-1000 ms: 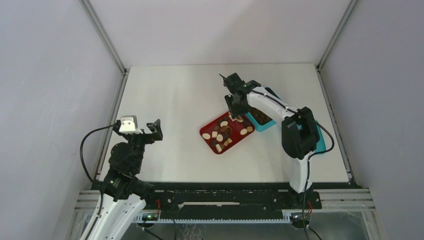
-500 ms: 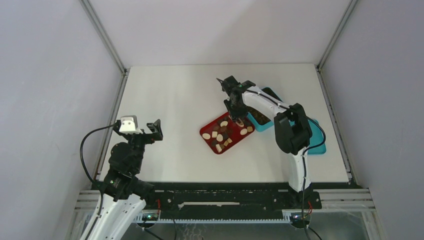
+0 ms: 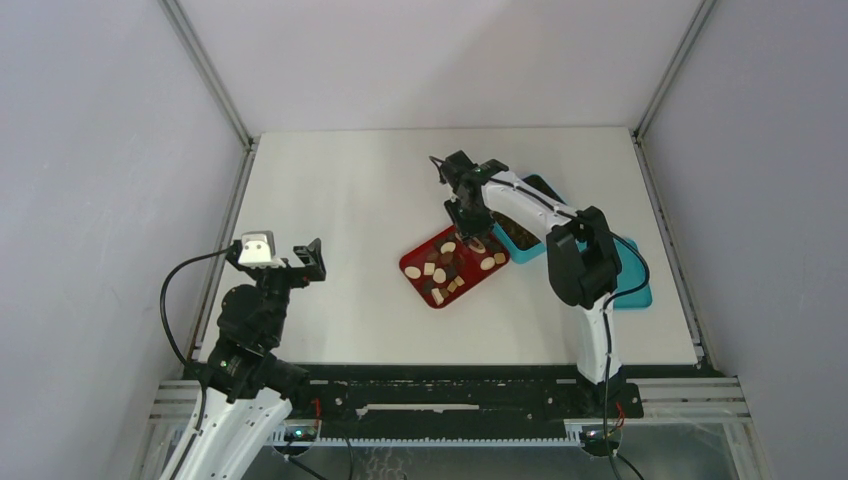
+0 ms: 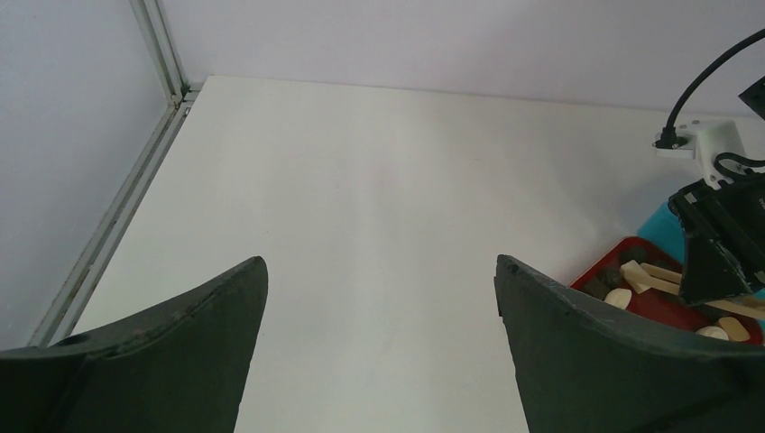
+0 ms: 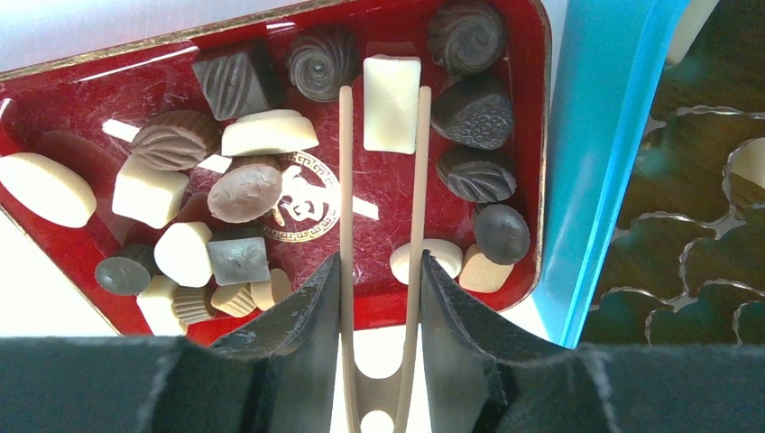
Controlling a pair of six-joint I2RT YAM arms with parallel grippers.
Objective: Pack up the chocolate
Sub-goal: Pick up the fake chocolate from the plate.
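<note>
Got the right fingers (image 5: 298, 343) clamped on the wooden tongs (image 5: 346, 225), tips straddling a cream-white block (image 5: 391, 104) at one end of the red tray (image 5: 530, 108). Seeing the rest of the chocolate (image 5: 244, 191) loose in that tray, right beside the teal box (image 5: 586, 180) with its brown grid insert (image 5: 686, 153). Also seeing the left fingers (image 4: 180, 361) spread wide above the counter (image 4: 361, 225), holding nothing, well apart from the tray.

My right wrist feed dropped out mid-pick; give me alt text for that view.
Right gripper, jaws closed on tan wooden V-shaped tongs, holds their tips either side of a cream-white rectangular chocolate in the crowded red tray. A teal box with a dark brown grid insert lies at right.
</note>
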